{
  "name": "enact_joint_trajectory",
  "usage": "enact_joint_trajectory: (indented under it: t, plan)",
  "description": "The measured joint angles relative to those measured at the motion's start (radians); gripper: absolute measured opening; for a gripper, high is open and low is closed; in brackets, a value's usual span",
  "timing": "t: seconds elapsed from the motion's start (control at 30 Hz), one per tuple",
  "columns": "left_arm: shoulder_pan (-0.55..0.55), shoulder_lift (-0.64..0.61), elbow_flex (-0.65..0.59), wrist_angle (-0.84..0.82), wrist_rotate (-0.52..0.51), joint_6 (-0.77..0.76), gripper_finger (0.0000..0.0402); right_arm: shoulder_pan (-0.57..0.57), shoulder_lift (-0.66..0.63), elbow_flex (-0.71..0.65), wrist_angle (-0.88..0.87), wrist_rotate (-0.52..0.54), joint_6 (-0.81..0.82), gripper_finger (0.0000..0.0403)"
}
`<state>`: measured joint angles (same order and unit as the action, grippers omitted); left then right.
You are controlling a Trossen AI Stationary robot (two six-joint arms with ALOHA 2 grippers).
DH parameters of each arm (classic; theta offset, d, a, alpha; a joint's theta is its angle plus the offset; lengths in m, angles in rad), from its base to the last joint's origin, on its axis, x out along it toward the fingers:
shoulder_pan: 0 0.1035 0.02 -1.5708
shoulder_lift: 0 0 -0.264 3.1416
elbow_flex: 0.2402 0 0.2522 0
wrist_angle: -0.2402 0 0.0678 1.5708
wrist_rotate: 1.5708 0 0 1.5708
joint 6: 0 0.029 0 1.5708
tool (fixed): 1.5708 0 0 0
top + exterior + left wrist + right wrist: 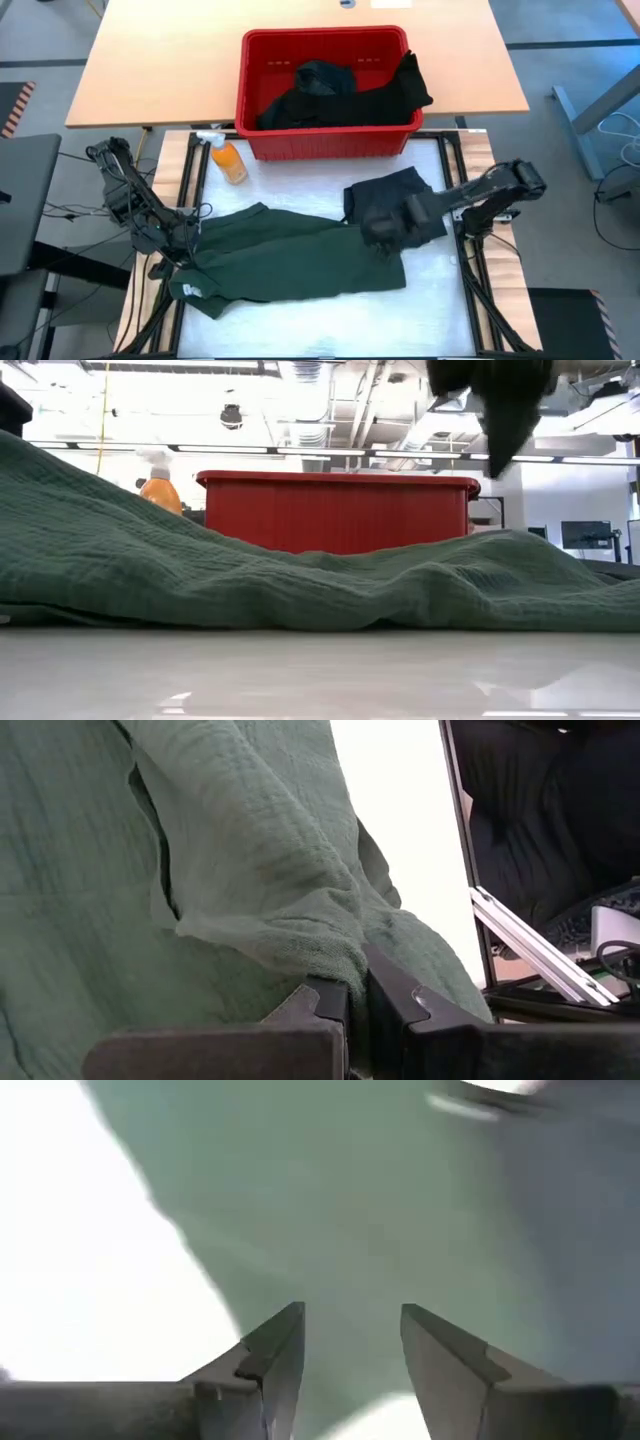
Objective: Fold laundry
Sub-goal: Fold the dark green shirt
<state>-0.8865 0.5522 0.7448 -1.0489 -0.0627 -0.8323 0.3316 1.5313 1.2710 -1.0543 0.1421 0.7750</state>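
- Green shirt (pixel 250 575) is lying spread across white table (pixel 440 310), filling the low view's foreground.
- L gripper (pixel 355 1020) is pinching shirt's edge at table's left side, fingers shut on cloth.
- R gripper (pixel 350 1355) is hovering over shirt's right end, fingers apart, holding nothing.
- Black garment (pixel 395 200) is lying just beside shirt; more dark clothes sitting in red basket (pixel 325 140).
- Orange bottle (pixel 228 160) is standing near basket.

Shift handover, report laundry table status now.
Left end effector shut on green shirt edge. Right end effector open over the shirt's other end. Black garment beside it; orange bottle near red basket.
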Motion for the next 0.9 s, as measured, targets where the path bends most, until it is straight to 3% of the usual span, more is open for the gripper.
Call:
enact_joint_trajectory:
  t: [0.1, 0.3, 0.7, 0.8, 0.9]
  plan:
    - [0.000, 0.000, 0.000, 0.000, -0.005, 0.024, 0.0000, 0.135, 0.015, -0.081, 0.206, 0.037, 0.026, 0.0190]
    - [0.000, 0.000, 0.000, 0.003, -0.008, 0.042, 0.0000, 0.313, 0.134, -0.106, 0.187, 0.059, 0.149, 0.0174]
    - [0.000, 0.000, 0.000, 0.016, -0.032, 0.043, 0.0000, 0.362, 0.311, -0.107, 0.138, 0.040, 0.171, 0.0160]
    - [0.000, 0.000, 0.000, 0.041, -0.035, 0.061, 0.0000, 0.360, 0.335, -0.103, 0.091, 0.026, 0.152, 0.0119]
    - [0.000, 0.000, -0.006, 0.120, -0.057, 0.104, 0.0000, 0.360, 0.333, -0.105, 0.017, -0.011, 0.133, 0.0048]
